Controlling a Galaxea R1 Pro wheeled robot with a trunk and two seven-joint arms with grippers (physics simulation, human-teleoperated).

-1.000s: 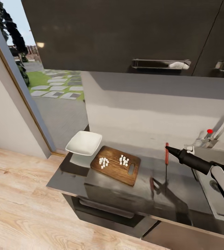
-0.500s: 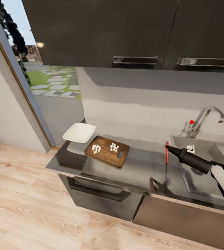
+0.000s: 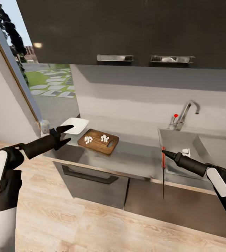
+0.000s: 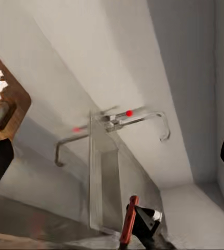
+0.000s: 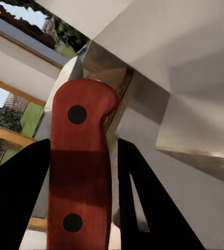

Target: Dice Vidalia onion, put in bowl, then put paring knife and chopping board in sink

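You are holding the paring knife [image 3: 163, 164] in your right gripper [image 3: 164, 152], handle up and blade hanging down in front of the table's [image 3: 134, 159] near edge, just left of the sink [image 3: 177, 143]. From what lies here, the diced onion [image 3: 104, 138] is not yet in the bowl [image 3: 74, 125], so I judge the next job to be shifting the cubes off the chopping board [image 3: 98, 141] at the far left.

To do it well, settle on one plan: either park the knife safely first, or keep it well clear of the cabinet front as you roll left. Bring the left gripper [image 3: 63, 134] to the board's near edge, not over the cubes, and lift level so nothing spills before you tip toward the bowl, which sits just left of the board.

The right jaws are closed narrow on the red handle; the right wrist view has both fingers [image 5: 18, 203] pressed against its sides. The left jaws stand spread and hold nothing, hovering near the bowl's near rim.

The small white thing [image 3: 185, 152] seen over the sink is part of your right gripper.
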